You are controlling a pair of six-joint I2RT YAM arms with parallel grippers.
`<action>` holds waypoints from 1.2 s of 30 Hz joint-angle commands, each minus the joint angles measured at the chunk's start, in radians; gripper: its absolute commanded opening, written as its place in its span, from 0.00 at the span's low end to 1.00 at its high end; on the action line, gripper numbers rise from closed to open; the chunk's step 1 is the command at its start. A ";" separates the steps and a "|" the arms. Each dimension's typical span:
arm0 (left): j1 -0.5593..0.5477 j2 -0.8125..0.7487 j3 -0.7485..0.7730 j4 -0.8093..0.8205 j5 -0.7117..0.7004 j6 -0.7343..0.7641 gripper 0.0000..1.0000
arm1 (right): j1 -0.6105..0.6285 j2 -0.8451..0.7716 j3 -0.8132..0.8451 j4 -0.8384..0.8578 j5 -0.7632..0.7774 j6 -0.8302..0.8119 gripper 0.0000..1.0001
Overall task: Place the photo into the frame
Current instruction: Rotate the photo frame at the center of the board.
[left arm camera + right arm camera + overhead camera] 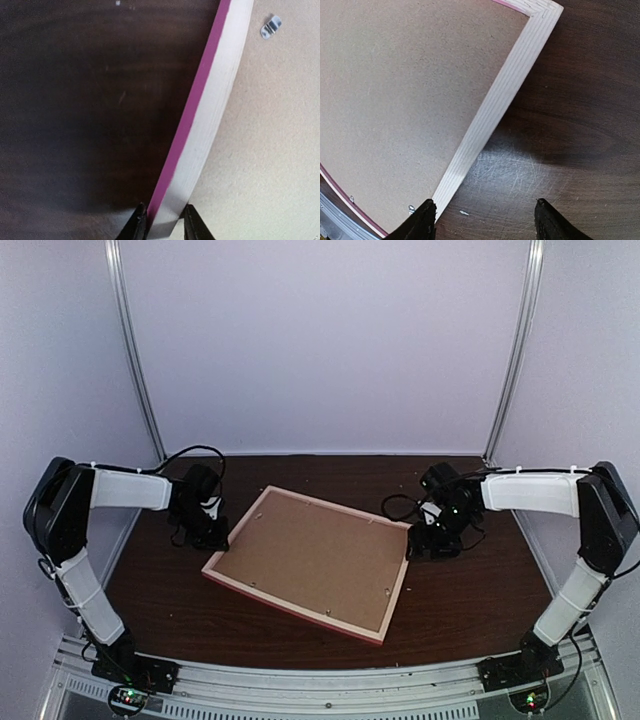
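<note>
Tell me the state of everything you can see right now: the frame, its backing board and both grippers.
frame: lying back up, backing fitted.
backing board: seated inside the frame.
left gripper: closed on the frame's left rim.
right gripper: open, empty, at the frame's right rim.
photo: not in view.

**A:** Where is the frame (pixel 295 605)?
**B:** On the table (pixel 460 610), back up, about mid-table between the 2 arms, turned askew to the table's edges.
**A:** And inside it?
**B:** The backing board (pixel 310 558) fills the opening. A clip (pixel 270 26) sits on it near the left rail.
**A:** The grippers?
**B:** The left gripper (pixel 162 222) is at the left rail, 1 finger on each side of it. The right gripper (pixel 484 220) is at the right rail, 1 finger over the frame's edge, the other over the table beside it.
</note>
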 commanded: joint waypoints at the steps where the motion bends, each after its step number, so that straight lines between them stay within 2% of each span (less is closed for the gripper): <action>1: -0.053 -0.058 -0.124 -0.041 0.049 -0.073 0.28 | 0.003 0.038 -0.019 0.072 0.016 0.027 0.67; 7: -0.164 -0.143 -0.248 -0.032 0.057 -0.162 0.30 | 0.003 0.077 -0.013 0.108 0.003 0.037 0.64; 14: -0.313 -0.265 -0.305 -0.093 0.033 -0.255 0.39 | 0.002 0.109 -0.011 0.086 0.115 0.010 0.56; 18: -0.369 -0.364 -0.339 -0.116 0.034 -0.277 0.45 | 0.002 0.123 0.007 0.072 0.170 -0.043 0.45; 22: -0.370 -0.432 -0.331 -0.144 -0.025 -0.263 0.59 | 0.000 0.145 0.040 0.061 0.189 -0.098 0.32; 27: -0.367 -0.366 -0.203 -0.215 -0.158 -0.156 0.73 | -0.010 0.167 0.076 0.038 0.196 -0.152 0.23; 31: -0.335 -0.256 -0.064 -0.259 -0.209 -0.058 0.77 | -0.024 0.176 0.089 0.028 0.184 -0.186 0.20; 36: -0.254 -0.128 0.045 -0.240 -0.169 0.038 0.77 | -0.042 0.184 0.097 0.025 0.163 -0.217 0.17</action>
